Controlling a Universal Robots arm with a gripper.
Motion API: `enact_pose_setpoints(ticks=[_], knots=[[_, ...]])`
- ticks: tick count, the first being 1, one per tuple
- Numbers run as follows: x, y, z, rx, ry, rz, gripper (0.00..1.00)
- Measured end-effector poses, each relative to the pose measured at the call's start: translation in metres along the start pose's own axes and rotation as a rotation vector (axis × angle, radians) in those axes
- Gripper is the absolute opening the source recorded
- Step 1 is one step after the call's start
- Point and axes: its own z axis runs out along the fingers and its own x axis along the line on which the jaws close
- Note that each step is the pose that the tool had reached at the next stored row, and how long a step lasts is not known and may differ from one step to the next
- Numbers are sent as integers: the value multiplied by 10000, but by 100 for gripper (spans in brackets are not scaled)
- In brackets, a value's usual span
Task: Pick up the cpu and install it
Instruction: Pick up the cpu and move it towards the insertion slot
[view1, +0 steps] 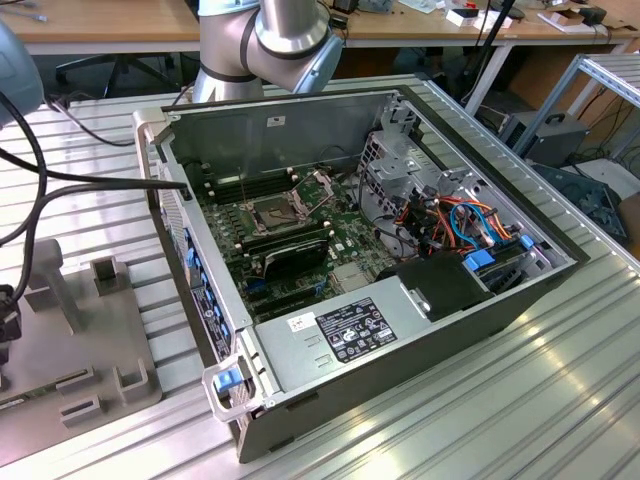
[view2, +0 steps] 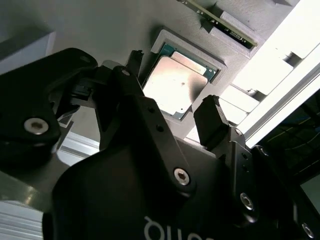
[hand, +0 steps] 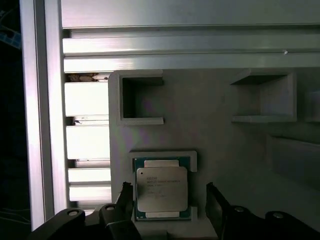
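The cpu (hand: 161, 191) (view2: 175, 87), a small flat square with a dull silver top, lies in a shallow square pocket of a grey fixture plate (hand: 235, 165) (view1: 100, 345). In both wrist views my gripper (hand: 167, 194) (view2: 172, 82) is open and hangs just above it. One dark finger (hand: 216, 201) (view2: 212, 120) stands on each side of the chip without touching it. In the exterior view the open computer case (view1: 420, 330) holds the motherboard, whose dark square socket (view1: 272, 212) has its metal frame swung up.
A black card (view1: 288, 250) sits just in front of the socket. The power supply (view1: 340, 335), bundled cables (view1: 455, 225) and the case walls crowd the board. The fixture plate carries other raised holders (hand: 260, 97). Black cables (view1: 60, 180) run across the ribbed aluminium table (view1: 520, 400).
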Motion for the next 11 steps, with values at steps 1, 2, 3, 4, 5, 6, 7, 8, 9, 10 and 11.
enact_pose_setpoints(ticks=[1, 2, 3, 4, 5, 6, 7, 8, 9, 10, 11], knots=[[0, 1, 11, 0, 0, 0, 69], [0, 2, 17, 0, 0, 0, 69], [0, 3, 22, 2, 2, 0, 69], [0, 3, 23, 3, 4, 0, 69], [0, 3, 27, 1, 2, 0, 69], [1, 4, 31, 1, 0, 0, 69], [2, 5, 34, 0, 0, 0, 69], [4, 6, 36, 1, 1, 1, 69], [6, 8, 40, 0, 1, 1, 69], [9, 9, 43, 0, -1, 0, 69], [13, 11, 47, -1, -1, 1, 69]])
